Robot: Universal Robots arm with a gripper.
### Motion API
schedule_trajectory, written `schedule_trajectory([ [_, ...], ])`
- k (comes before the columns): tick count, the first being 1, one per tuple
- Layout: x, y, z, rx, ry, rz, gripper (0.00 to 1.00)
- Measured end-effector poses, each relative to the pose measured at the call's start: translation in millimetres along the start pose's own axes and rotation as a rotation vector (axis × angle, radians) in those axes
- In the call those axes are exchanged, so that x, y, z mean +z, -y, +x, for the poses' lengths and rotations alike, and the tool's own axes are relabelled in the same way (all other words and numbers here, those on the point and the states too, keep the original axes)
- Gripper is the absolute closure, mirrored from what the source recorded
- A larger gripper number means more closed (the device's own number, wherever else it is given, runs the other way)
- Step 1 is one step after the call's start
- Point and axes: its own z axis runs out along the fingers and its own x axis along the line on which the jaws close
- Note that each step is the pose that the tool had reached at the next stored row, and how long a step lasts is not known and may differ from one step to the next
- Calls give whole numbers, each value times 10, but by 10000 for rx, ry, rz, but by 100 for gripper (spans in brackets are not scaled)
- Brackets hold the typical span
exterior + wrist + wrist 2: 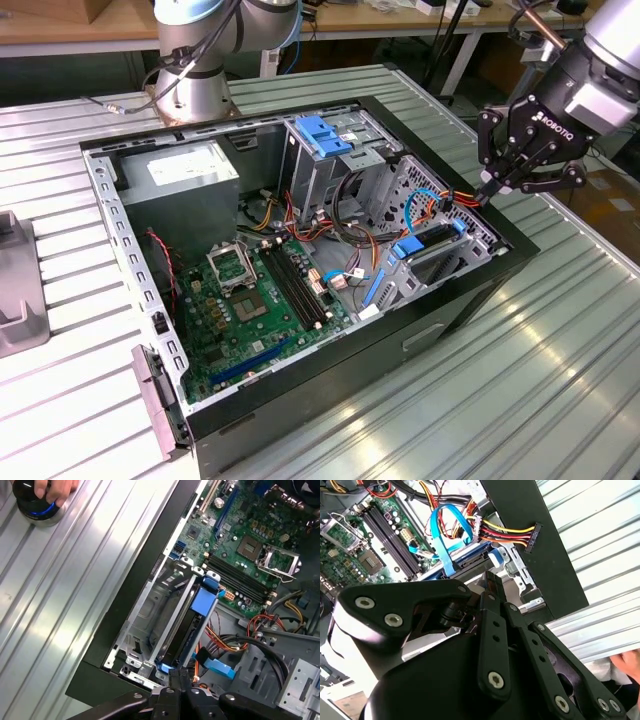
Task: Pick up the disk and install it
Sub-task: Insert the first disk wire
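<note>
The disk (192,622) sits on edge in the drive cage at the corner of the open computer case (470,300), its blue rail (205,600) facing up; in the exterior view it shows as a dark slab with blue trim (432,243) inside the metal bay. Standing in the slot with its rails lined up along the cage guides, it looks seated or very nearly so, which would put the installing step close to done.

The end effector (492,188) hangs just above the case's rim, over the end of the disk where the orange and yellow power cable (455,198) crosses. In the first wrist view its fingertips (176,676) appear drawn together to a narrow point right by the disk's end, holding nothing, a stance that suits pushing better than gripping.

The case lies on its side on the ribbed metal worktop (560,350), so the bay opens upward. A person's hand (47,491) rests on a round controller on the worktop, well apart from the case.
</note>
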Motion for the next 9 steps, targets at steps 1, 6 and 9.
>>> schedule_trajectory([
  [1, 0, 0, 0, -41, -2, -5, 90],
  [6, 0, 0, 0, -242, -12, -34, 90],
  [9, 0, 0, 0, -375, -18, -51, 90],
])
